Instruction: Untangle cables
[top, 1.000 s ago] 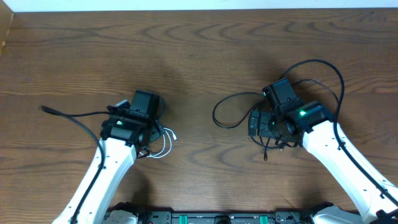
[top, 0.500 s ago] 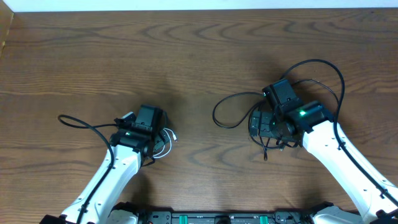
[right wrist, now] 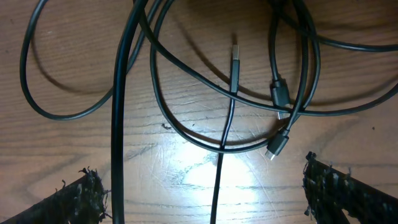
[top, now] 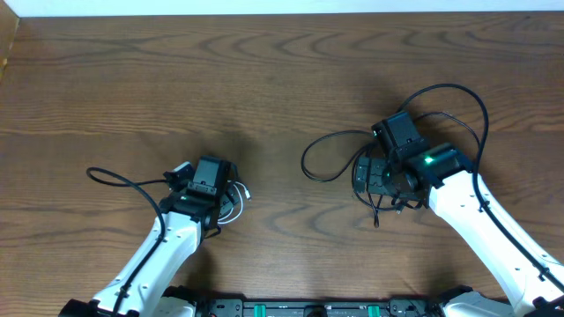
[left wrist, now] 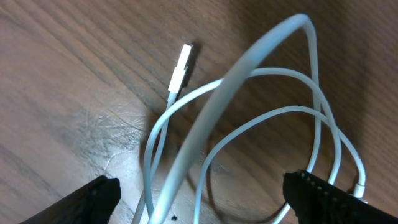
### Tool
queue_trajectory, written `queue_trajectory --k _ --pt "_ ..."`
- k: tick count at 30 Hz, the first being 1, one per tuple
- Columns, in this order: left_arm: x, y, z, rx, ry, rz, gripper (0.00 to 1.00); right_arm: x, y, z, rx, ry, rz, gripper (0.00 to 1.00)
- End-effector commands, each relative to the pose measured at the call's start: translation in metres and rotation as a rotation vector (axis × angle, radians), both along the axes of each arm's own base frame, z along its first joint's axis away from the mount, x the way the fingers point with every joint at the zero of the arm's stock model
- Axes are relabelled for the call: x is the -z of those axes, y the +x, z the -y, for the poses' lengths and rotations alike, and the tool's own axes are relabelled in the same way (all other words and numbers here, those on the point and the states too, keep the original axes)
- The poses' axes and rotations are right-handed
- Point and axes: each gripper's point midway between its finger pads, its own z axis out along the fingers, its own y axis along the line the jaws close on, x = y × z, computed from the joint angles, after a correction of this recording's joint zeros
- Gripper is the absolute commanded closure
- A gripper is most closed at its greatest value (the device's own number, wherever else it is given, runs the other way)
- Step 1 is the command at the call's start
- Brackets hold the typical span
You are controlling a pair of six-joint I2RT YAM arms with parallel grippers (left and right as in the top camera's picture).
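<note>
A white cable (left wrist: 186, 134) lies in loose loops on the wooden table, its small plug (left wrist: 180, 67) pointing away. My left gripper (left wrist: 211, 202) hangs low over it, open, with several white strands running between the two fingers and nothing clamped. From overhead the white cable (top: 236, 204) shows just right of the left gripper (top: 214, 195). Tangled black cables (right wrist: 186, 106) with three plug ends lie under my right gripper (right wrist: 211, 199), which is open; two black strands pass between its fingers. In the overhead view the black loop (top: 330, 157) lies left of the right gripper (top: 381, 176).
A thicker black cable (top: 119, 179) arcs out left from the left arm. Another thick one (top: 467, 101) loops behind the right arm. The table's far edge (top: 282, 12) meets a white strip, and its left edge (top: 9, 53) shows at the top left corner.
The left arm has slid right and toward the near edge, settling over the white cable, and its jaws have narrowed slightly. The right arm and black cables have not moved.
</note>
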Motion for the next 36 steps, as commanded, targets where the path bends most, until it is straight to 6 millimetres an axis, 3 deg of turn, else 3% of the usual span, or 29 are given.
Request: queue_trajectory --k 1,8,14,21,26,36 --pt "0.001 0.002 -0.004 -0.014 0.018 0.008 0.12 -0.001 0.001 0.001 0.007 -0.010 0.008 0.01" --pt "0.007 0.002 -0.004 -0.014 0.022 -0.008 0.18 -0.001 0.001 0.001 0.006 -0.011 0.008 0.01" --pt "0.019 -0.002 -0.005 -0.013 0.036 -0.058 0.30 -0.001 0.001 0.001 0.006 -0.011 0.008 0.01" --pt "0.022 -0.004 -0.006 -0.013 0.040 -0.071 0.71 -0.001 0.001 0.001 0.006 -0.011 0.008 0.01" --pt "0.007 0.005 -0.006 -0.003 0.041 -0.009 0.92 -0.001 0.000 0.001 0.006 -0.013 0.003 0.01" --pt "-0.051 0.036 0.001 0.023 -0.013 0.261 0.92 -0.001 0.000 0.001 0.006 -0.012 0.004 0.01"
